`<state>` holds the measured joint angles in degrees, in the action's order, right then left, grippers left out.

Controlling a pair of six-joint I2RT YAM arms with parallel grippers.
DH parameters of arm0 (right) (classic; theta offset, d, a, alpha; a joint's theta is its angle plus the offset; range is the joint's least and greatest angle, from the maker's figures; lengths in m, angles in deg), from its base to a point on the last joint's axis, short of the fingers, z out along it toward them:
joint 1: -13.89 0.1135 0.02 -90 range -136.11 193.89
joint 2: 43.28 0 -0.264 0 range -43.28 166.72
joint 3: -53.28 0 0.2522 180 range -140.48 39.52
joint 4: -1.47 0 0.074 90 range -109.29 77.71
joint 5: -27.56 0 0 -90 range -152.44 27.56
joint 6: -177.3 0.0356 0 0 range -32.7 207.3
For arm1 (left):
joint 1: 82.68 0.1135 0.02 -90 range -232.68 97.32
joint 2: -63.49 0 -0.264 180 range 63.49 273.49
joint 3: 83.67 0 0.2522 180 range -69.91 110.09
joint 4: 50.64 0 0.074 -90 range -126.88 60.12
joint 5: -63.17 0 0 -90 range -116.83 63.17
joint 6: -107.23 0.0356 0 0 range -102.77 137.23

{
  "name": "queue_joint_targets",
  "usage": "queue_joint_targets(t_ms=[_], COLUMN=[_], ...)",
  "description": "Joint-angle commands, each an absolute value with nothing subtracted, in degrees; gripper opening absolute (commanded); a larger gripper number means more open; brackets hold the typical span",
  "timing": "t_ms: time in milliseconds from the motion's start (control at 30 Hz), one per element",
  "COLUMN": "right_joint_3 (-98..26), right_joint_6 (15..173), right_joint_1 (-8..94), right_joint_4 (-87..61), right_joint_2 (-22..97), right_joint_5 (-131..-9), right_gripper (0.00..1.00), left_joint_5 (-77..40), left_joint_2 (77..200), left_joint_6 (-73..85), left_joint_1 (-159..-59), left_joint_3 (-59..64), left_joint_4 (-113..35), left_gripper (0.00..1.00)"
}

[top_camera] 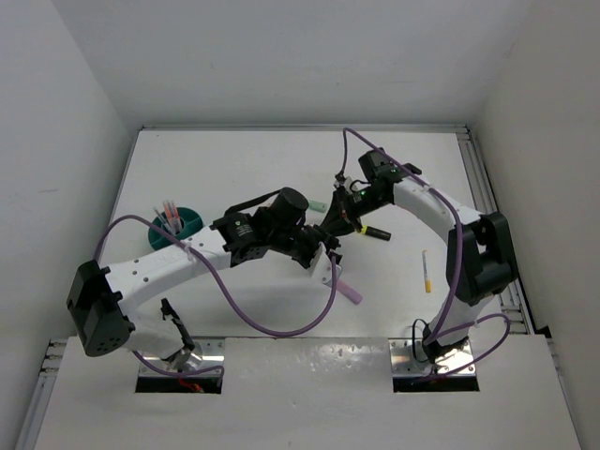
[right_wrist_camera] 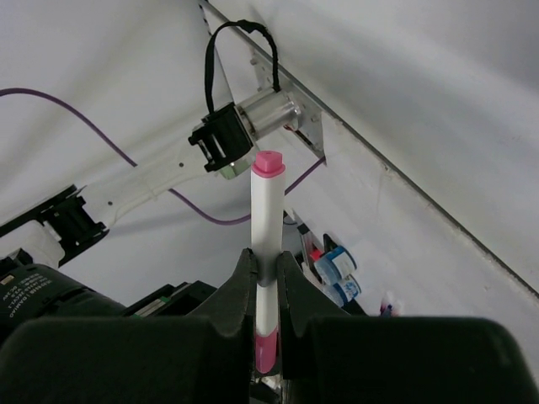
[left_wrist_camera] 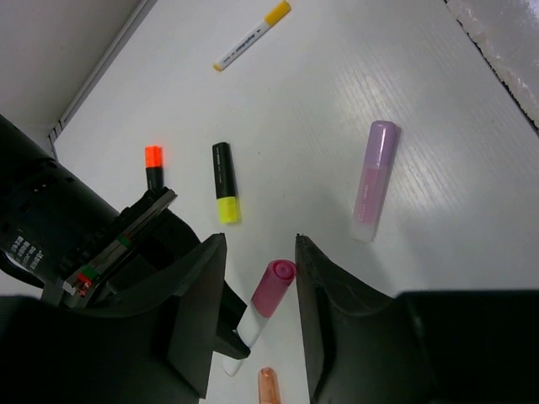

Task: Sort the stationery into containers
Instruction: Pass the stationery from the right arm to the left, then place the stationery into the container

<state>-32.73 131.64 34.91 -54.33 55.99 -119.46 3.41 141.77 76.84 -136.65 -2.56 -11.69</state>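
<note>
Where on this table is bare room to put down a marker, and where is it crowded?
Free: the far strip of table along the back wall, beyond the teal bowl; also between the lilac highlighter and the yellow-capped pen. Crowded: the centre, where the left claw and the right claw, holding a pink-tipped marker, meet.

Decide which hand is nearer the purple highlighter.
Left. The left hand hangs just beside the purple highlighter; the right hand is farther back, beyond the left one, shut on a marker.
</note>
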Motion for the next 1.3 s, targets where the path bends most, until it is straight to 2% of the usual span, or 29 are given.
queue_joint_targets(t_ms=[0,67,200,233,267,300,333,367,467,600,767,833,1033,1267], right_joint_3=[-32.55,-32.20,-31.23,-30.88,-30.36,-29.31,-29.12,-28.77,-27.54,-30.15,-44.03,-45.64,-40.90,-35.72], right_joint_6=[133.62,133.71,134.23,134.58,135.28,136.77,137.04,137.13,138.53,135.31,110.45,103.95,97.60,92.23], right_joint_1=[35.60,35.69,35.86,35.86,35.86,35.86,35.60,34.73,30.88,22.52,11.81,9.69,7.39,6.42], right_joint_4=[-52.81,-52.81,-52.11,-50.71,-49.57,-47.64,-47.36,-47.27,-46.75,-48.22,-73.15,-75.30,-71.97,-66.71], right_joint_2=[53.32,52.88,52.00,51.91,51.82,51.82,51.82,51.82,52.08,52.61,55.60,55.08,49.81,43.92], right_joint_5=[-122.12,-122.82,-124.31,-124.93,-126.67,-127.56,-128.26,-128.79,-130.64,-133.19,-127.58,-123.01,-112.38,-100.16], right_gripper=[0.00,0.00,0.00,0.00,0.00,0.12,0.12,0.34,0.55,0.56,0.52,0.51,0.47,0.44], left_joint_5=[4.73,3.76,2.61,2.44,2.44,2.44,2.61,2.70,1.91,-2.73,-7.41,-7.14,-5.92,-2.84], left_joint_2=[141.88,141.62,141.10,141.01,140.83,140.39,140.22,139.87,137.50,129.61,121.08,118.87,116.31,116.57], left_joint_6=[76.20,75.94,75.33,74.98,74.54,72.79,71.30,69.54,55.85,32.60,6.29,4.05,1.85,8.17], left_joint_1=[-137.26,-137.26,-136.91,-136.64,-136.38,-135.59,-135.06,-133.93,-131.29,-125.93,-106.35,-99.86,-85.96,-77.07], left_joint_3=[-0.48,-0.91,-1.71,-1.97,-2.06,-2.41,-2.67,-2.85,-3.72,-7.59,-11.80,-13.82,-19.89,-29.11], left_joint_4=[-13.41,-14.03,-14.73,-14.99,-15.34,-16.56,-17.45,-18.85,-24.30,-30.98,-35.73,-35.82,-38.26,-44.78], left_gripper=[0.42,0.39,0.26,0.23,0.12,0.07,0.04,0.00,0.00,0.00,0.00,0.00,0.00,0.00])
